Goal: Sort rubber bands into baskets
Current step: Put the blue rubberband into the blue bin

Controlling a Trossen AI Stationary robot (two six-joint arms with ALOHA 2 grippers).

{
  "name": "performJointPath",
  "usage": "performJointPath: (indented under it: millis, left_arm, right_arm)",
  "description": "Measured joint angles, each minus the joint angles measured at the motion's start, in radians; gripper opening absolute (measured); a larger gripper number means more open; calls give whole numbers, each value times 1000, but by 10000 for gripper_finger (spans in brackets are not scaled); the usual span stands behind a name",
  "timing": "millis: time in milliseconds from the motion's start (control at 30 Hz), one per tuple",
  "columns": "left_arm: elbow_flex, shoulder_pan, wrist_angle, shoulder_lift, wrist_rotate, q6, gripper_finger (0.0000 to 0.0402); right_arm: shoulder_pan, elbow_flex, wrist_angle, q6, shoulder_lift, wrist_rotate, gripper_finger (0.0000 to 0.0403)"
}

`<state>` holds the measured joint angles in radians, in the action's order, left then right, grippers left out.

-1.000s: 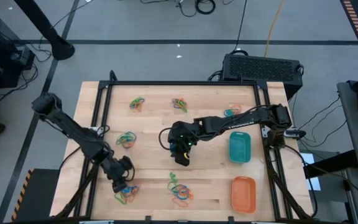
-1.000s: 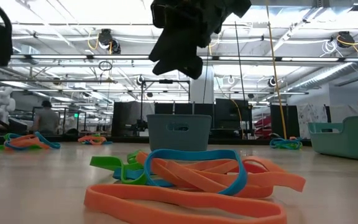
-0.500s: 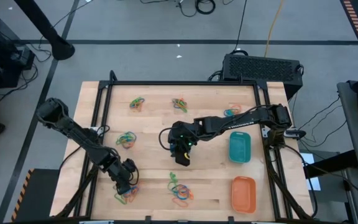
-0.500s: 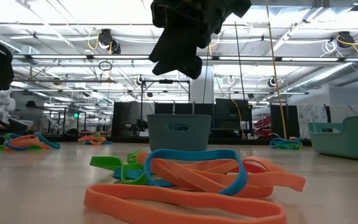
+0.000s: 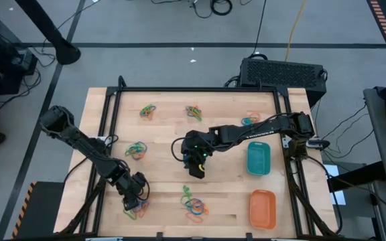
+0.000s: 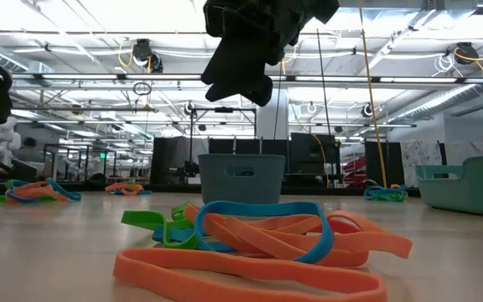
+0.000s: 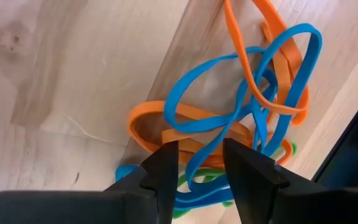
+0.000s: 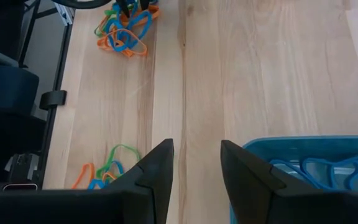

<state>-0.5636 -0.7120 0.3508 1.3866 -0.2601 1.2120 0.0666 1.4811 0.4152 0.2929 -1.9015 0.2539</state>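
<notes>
Picking underway — left gripper, fingers parted and empty, is down at tangled rubber bands; next, close and pinch one.

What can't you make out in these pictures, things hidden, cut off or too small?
- Blue basket: right wrist view's edge cuts it off.
- Pile of rubber bands under the left gripper: which band lies between the fingers.
- Far piles: too small to count, high view.
</notes>
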Motion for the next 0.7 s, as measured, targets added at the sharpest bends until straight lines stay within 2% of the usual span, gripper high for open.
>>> performJointPath:
  millis: [100, 300, 600, 700]
  left_arm:
    - [0, 0, 0, 0, 0, -14, 107]
    - [0, 0, -4, -3, 20, -15, 12]
    - [0, 17, 5, -144, 88, -26, 4]
    - [0, 32, 12, -212, 151, -42, 3]
  right_arm:
    - [0, 0, 0, 0, 0, 0, 125]
    - [0, 0, 0, 0, 0, 0, 125]
    - [-2, 0, -3, 0, 0, -23, 125]
    - [-2, 0, -29, -2, 0, -23, 125]
